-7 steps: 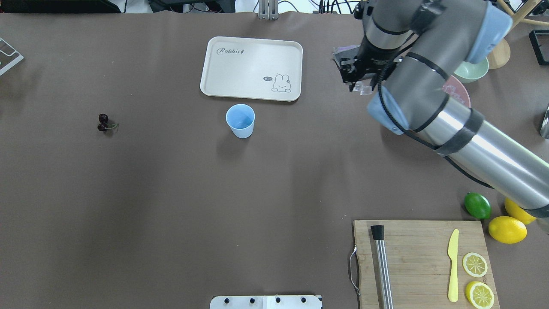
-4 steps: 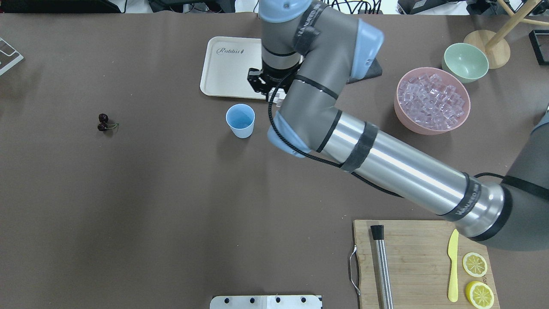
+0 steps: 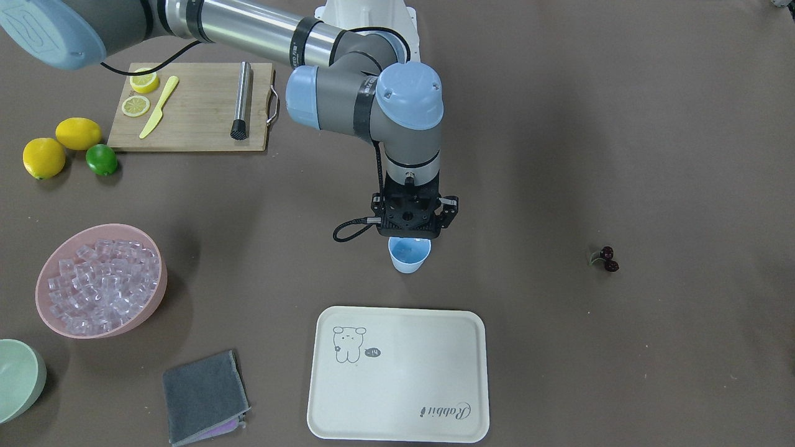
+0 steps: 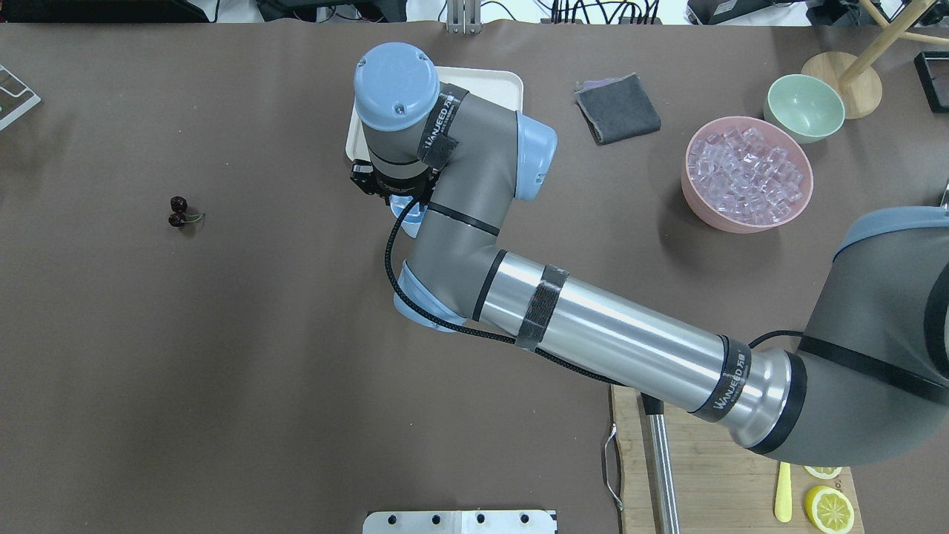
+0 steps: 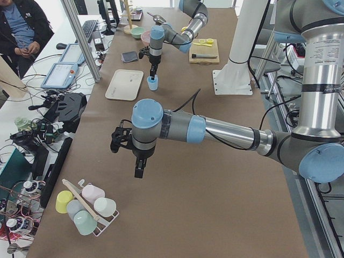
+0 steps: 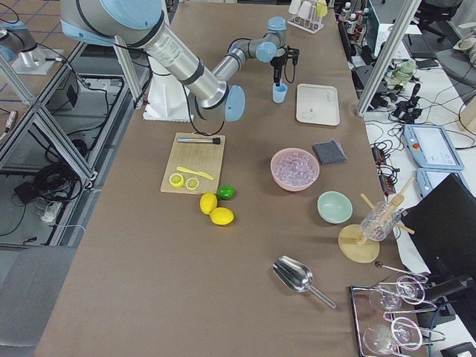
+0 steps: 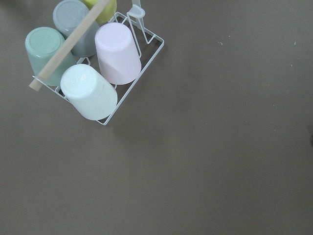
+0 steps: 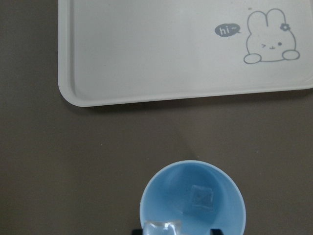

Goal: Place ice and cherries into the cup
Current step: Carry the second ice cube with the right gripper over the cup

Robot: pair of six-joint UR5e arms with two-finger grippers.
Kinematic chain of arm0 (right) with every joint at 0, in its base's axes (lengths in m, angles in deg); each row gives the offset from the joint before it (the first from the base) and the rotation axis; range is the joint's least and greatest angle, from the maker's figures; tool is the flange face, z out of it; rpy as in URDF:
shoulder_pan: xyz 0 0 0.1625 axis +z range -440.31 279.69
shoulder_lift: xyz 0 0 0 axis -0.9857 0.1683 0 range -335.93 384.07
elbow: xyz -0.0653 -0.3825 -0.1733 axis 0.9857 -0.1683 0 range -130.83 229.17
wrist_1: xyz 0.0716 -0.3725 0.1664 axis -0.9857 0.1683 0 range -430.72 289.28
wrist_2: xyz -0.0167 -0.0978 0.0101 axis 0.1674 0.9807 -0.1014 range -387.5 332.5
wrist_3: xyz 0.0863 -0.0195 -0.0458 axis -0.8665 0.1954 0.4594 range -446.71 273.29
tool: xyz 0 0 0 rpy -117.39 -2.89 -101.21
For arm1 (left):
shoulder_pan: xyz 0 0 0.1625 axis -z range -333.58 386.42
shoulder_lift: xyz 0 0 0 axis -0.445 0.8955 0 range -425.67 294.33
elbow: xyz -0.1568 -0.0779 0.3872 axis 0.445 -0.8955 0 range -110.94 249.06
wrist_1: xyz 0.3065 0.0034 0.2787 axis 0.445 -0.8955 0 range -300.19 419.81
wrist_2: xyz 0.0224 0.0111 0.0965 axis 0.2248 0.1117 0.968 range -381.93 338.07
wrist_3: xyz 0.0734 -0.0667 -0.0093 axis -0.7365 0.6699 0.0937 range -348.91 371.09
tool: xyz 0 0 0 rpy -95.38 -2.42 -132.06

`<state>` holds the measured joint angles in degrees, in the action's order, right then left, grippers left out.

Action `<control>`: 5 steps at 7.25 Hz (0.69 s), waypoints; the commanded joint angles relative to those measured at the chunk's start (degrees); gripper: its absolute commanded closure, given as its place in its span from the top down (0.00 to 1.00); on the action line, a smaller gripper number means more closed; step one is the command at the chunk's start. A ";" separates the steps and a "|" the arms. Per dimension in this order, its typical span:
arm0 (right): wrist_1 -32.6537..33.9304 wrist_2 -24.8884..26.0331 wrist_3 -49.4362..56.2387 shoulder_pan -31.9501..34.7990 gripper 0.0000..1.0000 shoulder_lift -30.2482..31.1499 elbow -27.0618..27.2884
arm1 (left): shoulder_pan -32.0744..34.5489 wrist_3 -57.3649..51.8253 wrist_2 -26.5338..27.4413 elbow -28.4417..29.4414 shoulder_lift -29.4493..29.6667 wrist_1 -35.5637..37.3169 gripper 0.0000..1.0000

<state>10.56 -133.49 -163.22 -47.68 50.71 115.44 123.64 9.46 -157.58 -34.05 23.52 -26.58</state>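
Observation:
The light-blue cup (image 3: 409,256) stands just in front of the cream tray. In the right wrist view the cup (image 8: 193,196) has one clear ice cube (image 8: 202,197) on its bottom. My right gripper (image 3: 409,238) hangs straight above the cup's rim, shut on another ice cube (image 8: 162,227). In the overhead view the arm hides most of the cup (image 4: 406,210). More ice (image 4: 745,174) fills the pink bowl (image 4: 741,225) to the right. The cherries (image 4: 178,211) lie alone far left. My left gripper (image 5: 138,167) hovers over bare table; I cannot tell whether it is open or shut.
The cream tray (image 3: 397,372) lies beyond the cup. A grey cloth (image 4: 617,107) and a pale green bowl (image 4: 804,107) sit at the back right. A cutting board (image 3: 192,105), lemons and a lime (image 3: 101,159) are near the robot. A cup rack (image 7: 88,63) lies under my left wrist.
My right arm swung left from beside the pink bowl, past the tray, to directly over the cup, carrying the ice cube. The cherries and the cup have not moved.

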 commanded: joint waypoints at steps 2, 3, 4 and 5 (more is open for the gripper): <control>-0.42 0.52 2.42 0.50 0.26 0.34 -0.17 | 0.07 -0.12 -0.06 0.63 -0.42 0.00 0.98; -0.42 0.70 2.77 0.59 0.40 0.34 -0.26 | 0.07 -0.12 -0.06 0.54 -0.68 0.00 0.98; -0.42 1.48 2.69 0.50 0.60 0.43 -0.26 | -0.02 -0.12 -0.06 0.63 -0.68 -0.09 0.98; -0.60 2.71 2.34 -0.11 0.99 1.39 0.35 | -0.02 -0.12 -0.06 0.54 -0.68 -0.26 0.98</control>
<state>10.10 -132.04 -160.65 -47.31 51.30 115.32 123.67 9.34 -157.63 -33.48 22.88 -26.68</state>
